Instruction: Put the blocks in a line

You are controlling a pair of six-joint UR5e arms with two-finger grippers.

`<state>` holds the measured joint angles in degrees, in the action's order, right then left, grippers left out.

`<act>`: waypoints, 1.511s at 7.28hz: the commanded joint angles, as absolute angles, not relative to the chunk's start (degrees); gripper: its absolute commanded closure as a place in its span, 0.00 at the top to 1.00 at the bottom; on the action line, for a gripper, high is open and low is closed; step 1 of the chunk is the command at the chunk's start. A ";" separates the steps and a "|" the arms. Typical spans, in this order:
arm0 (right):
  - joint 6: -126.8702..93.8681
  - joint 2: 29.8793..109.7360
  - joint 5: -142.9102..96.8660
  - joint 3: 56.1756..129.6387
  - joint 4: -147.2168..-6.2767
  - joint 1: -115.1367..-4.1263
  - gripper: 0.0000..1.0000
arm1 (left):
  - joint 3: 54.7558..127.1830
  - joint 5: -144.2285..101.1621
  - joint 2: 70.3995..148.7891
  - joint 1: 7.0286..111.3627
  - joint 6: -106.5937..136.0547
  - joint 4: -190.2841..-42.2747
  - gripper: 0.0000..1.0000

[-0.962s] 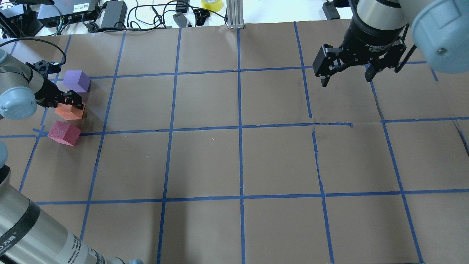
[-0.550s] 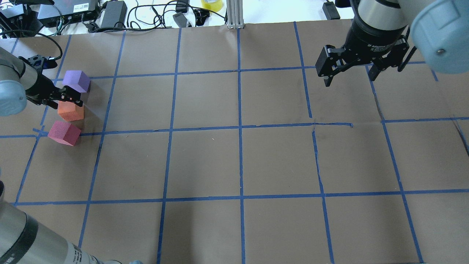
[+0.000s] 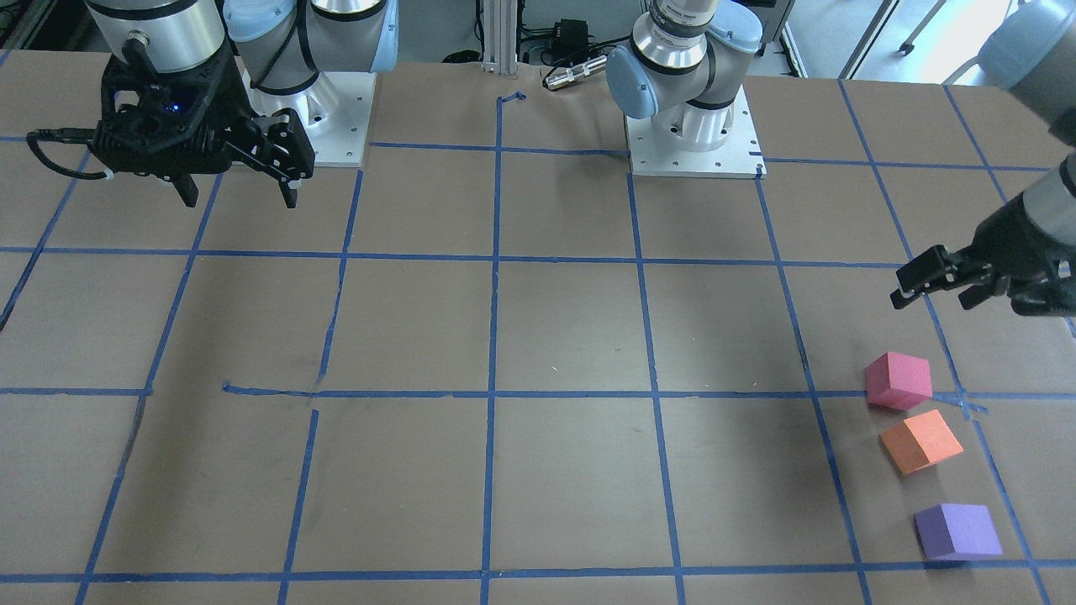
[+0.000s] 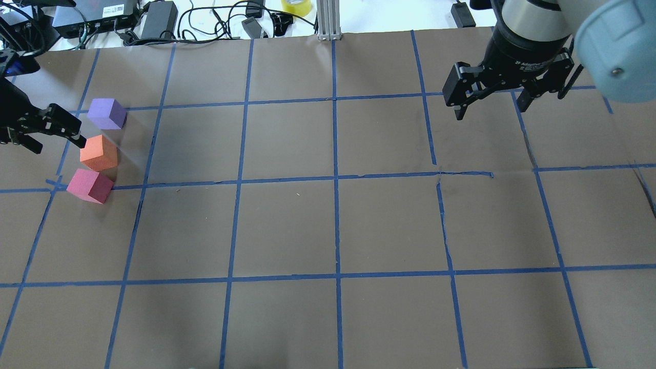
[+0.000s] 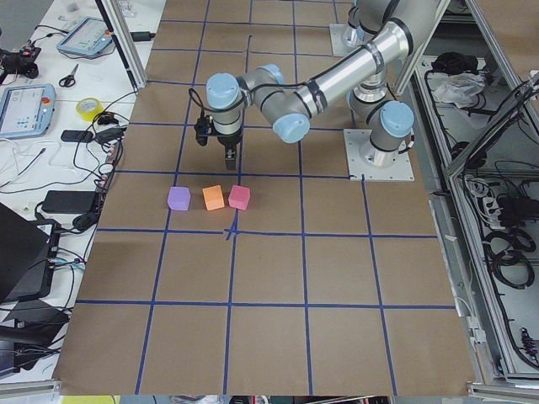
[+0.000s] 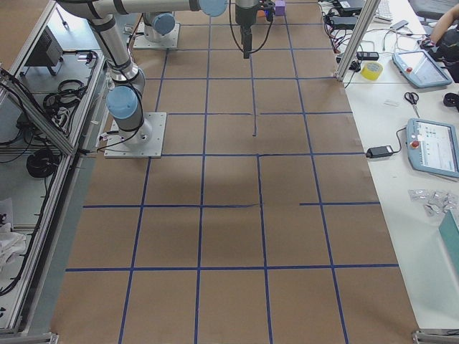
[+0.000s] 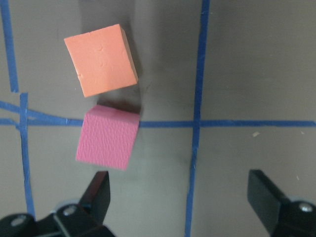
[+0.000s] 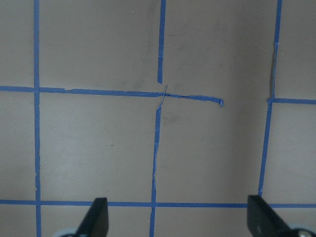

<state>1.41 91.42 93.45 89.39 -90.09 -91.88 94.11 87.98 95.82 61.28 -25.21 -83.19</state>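
Three foam blocks stand in a short row at the table's left edge: the purple block (image 4: 106, 114), the orange block (image 4: 99, 152) and the pinkish-red block (image 4: 90, 186). They also show in the front view as purple (image 3: 957, 531), orange (image 3: 921, 441) and pinkish-red (image 3: 899, 381). My left gripper (image 4: 57, 144) is open and empty, raised just left of the orange block. Its wrist view shows the orange block (image 7: 101, 60) and the pinkish-red block (image 7: 107, 137) ahead of the open fingers. My right gripper (image 4: 490, 111) is open and empty, hovering at the far right.
Blue tape lines (image 4: 335, 177) divide the brown paper-covered table into a grid. Cables, power supplies and a yellow tape roll (image 4: 296, 6) lie beyond the far edge. The two arm bases (image 3: 689, 126) stand at the robot's side.
My left gripper has drawn back to the left, away from the orange block, which now stands free between the other two. My right gripper has shifted only slightly.
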 commanded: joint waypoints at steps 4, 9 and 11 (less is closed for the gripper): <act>1.23 91.41 93.43 89.47 -90.09 -91.85 1.00 | 93.07 95.68 88.41 89.78 5.26 -82.39 1.00; 1.23 91.41 93.52 89.47 -90.09 -91.85 1.00 | 92.81 95.10 88.24 92.11 5.80 -80.77 1.00; 1.23 91.41 93.43 89.47 -90.09 -91.85 1.00 | 93.34 95.10 87.98 92.20 5.80 -80.95 1.00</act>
